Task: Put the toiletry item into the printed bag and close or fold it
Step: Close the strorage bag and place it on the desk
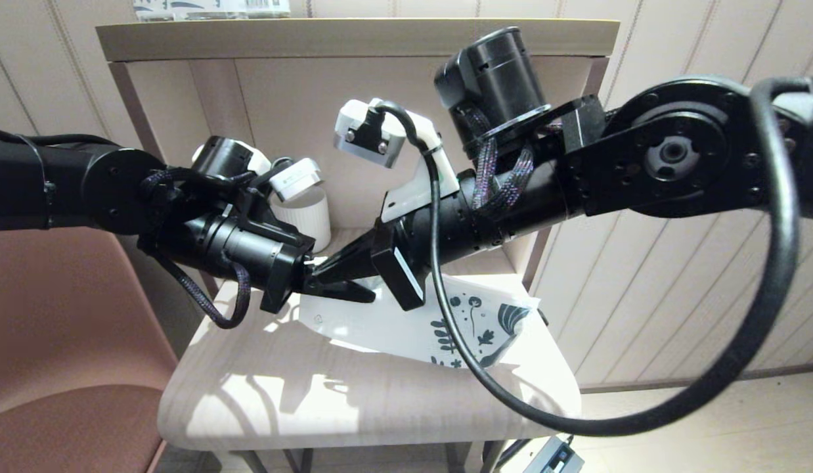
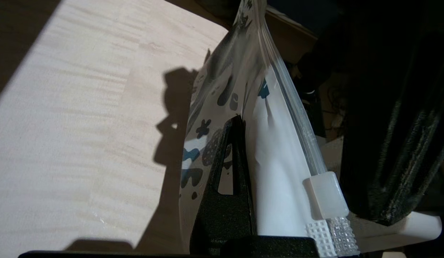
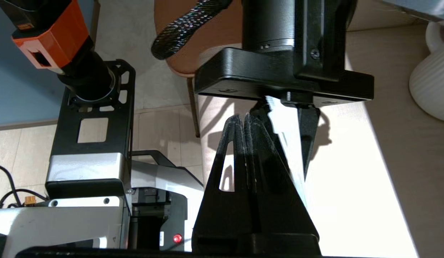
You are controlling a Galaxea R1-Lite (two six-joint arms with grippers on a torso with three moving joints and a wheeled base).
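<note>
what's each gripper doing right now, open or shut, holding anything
Left gripper: shut on the plain end of the printed bag, above the table.
Right gripper: shut, fingers pressed together beside the bag; holding nothing visible.

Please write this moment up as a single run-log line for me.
left gripper: shut on printed bag | right gripper: shut beside bag's plain end | bag: lifted above table | toiletry item: not visible

A pale wooden table stands against a paneled wall, sunlit in patches. A white ribbed cup sits at the back of it, under a shelf. A brown chair stands just beside the table.
</note>
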